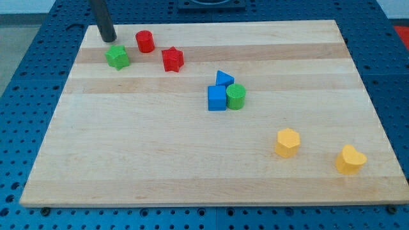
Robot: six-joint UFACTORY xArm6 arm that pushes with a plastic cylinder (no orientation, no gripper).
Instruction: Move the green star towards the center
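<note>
The green star (pixel 117 57) lies near the top left corner of the wooden board (pixel 160 153). My tip (pixel 107 38) stands just above and slightly left of the star, close to it; I cannot tell whether they touch. The dark rod rises from the tip out of the view's top.
A red cylinder (pixel 145 41) and a red star (pixel 172 59) lie right of the green star. A blue triangle (pixel 224 78), a blue cube (pixel 216 98) and a green cylinder (pixel 236 96) cluster near the middle. A yellow hexagon (pixel 287 142) and a yellow heart (pixel 351 160) lie at the bottom right.
</note>
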